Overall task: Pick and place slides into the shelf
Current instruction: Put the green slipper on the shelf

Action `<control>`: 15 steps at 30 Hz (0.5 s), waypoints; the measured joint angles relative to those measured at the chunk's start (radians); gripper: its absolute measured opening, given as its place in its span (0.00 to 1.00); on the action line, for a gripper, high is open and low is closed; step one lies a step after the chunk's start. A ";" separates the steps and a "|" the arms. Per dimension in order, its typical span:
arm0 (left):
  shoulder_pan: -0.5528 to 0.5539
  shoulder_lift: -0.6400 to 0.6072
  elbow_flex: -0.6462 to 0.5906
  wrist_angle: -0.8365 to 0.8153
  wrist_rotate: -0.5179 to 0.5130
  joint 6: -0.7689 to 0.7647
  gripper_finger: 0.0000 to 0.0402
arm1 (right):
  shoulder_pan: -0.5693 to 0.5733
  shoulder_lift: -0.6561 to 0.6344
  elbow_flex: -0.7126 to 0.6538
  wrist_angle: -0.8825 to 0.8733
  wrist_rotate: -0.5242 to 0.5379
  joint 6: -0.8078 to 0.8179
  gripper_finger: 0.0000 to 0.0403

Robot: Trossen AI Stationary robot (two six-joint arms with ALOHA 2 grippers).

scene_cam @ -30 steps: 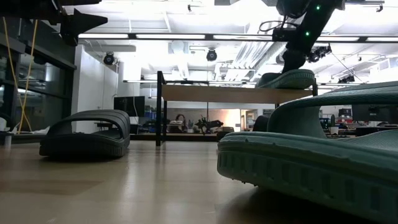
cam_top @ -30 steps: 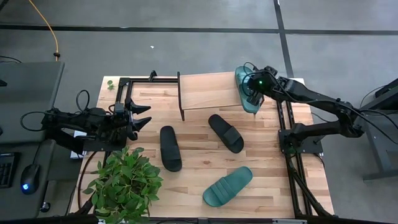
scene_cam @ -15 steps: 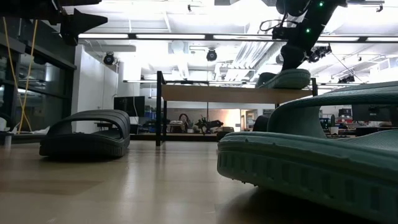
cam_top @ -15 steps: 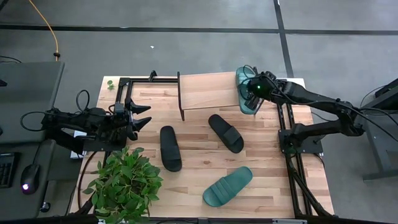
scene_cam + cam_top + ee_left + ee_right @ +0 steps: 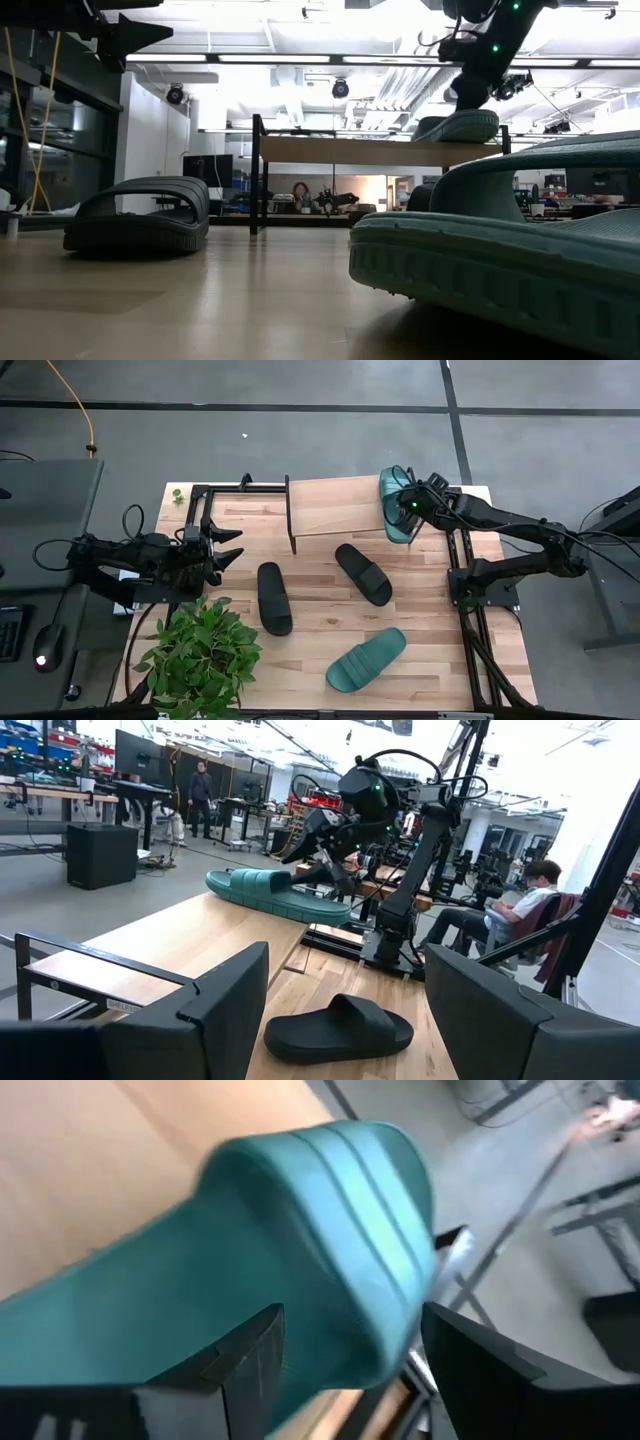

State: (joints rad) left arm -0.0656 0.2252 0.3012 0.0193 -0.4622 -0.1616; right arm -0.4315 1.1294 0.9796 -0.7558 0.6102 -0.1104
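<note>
Two teal-green slides: one on the shelf's right end (image 5: pixel 396 506), one on the near tabletop (image 5: pixel 366 659); two black slides (image 5: pixel 274 597) (image 5: pixel 363 573) between them. Shelf (image 5: pixel 335 506) has a pale wood top and black legs; tabletop (image 5: pixel 420 590) is striped light butcher-block with a black frame. Arms are dark, a green light glowing on the right wrist (image 5: pixel 410 503); green leafy plant (image 5: pixel 199 657); grey floor with a yellow cable (image 5: pixel 76 402).
</note>
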 joint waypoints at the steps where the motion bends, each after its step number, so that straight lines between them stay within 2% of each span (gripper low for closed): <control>1: 0.000 0.000 0.000 0.000 0.000 0.000 0.62 | 0.000 0.000 0.000 -0.003 0.023 0.000 0.56; 5: 0.000 0.000 0.000 0.002 -0.001 0.000 0.62 | 0.000 0.000 0.001 -0.013 0.114 -0.001 0.56; 8: 0.000 0.000 0.000 0.008 -0.002 0.000 0.62 | 0.000 0.000 0.001 -0.013 0.144 -0.001 0.56; 11: 0.000 0.000 0.000 0.009 -0.002 0.000 0.62 | 0.000 0.000 0.001 -0.013 0.130 -0.002 0.56; 15: 0.000 0.000 0.000 0.009 -0.001 0.000 0.62 | 0.000 0.001 0.001 -0.013 0.056 -0.002 0.56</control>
State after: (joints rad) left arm -0.0656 0.2252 0.3012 0.0284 -0.4634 -0.1619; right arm -0.4316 1.1301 0.9806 -0.7685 0.6661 -0.1129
